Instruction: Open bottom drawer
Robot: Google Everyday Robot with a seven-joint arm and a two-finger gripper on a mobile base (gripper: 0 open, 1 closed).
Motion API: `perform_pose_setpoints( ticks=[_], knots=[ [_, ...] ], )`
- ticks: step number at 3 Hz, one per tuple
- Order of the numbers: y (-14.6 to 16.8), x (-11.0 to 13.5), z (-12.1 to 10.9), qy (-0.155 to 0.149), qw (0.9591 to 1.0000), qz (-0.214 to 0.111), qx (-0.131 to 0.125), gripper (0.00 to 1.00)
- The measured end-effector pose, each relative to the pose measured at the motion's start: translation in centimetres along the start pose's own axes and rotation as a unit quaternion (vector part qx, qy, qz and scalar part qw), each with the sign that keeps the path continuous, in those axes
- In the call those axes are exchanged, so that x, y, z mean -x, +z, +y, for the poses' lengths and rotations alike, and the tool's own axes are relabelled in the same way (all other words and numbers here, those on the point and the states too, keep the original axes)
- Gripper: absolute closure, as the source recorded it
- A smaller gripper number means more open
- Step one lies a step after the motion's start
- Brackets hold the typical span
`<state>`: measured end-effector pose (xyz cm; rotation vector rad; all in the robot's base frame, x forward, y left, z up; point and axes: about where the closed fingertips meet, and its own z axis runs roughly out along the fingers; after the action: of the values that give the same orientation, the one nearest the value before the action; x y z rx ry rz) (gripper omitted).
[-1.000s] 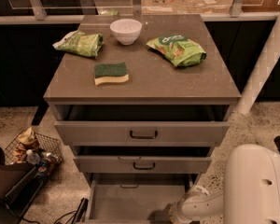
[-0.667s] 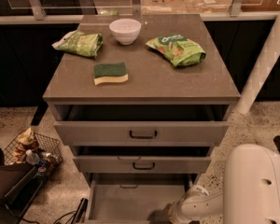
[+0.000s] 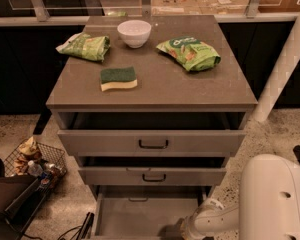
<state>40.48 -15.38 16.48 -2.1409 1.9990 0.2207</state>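
The grey cabinet (image 3: 155,91) has three drawers, and all stand somewhat pulled out. The bottom drawer (image 3: 140,216) is out the farthest, its pale grey inside showing and its front cut off by the lower edge of the view. My white arm (image 3: 212,219) reaches in from the lower right. The gripper (image 3: 174,231) is a dark shape low at the drawer's front right, partly cut off by the picture's edge. The top drawer (image 3: 152,143) and the middle drawer (image 3: 152,176) each show a black bar handle.
On the cabinet top lie a white bowl (image 3: 134,32), two green snack bags (image 3: 85,46) (image 3: 190,53) and a green-and-yellow sponge (image 3: 118,78). A wire basket of rubbish (image 3: 35,161) stands on the floor at left. A white post (image 3: 285,69) leans at right.
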Motion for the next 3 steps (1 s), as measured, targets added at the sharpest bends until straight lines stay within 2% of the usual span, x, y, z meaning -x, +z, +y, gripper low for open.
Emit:
perform_pose_setpoints(
  ticks=[3],
  knots=[
    [0.00, 0.00, -0.06, 0.000, 1.0000, 0.000, 0.000, 1.00]
  ],
)
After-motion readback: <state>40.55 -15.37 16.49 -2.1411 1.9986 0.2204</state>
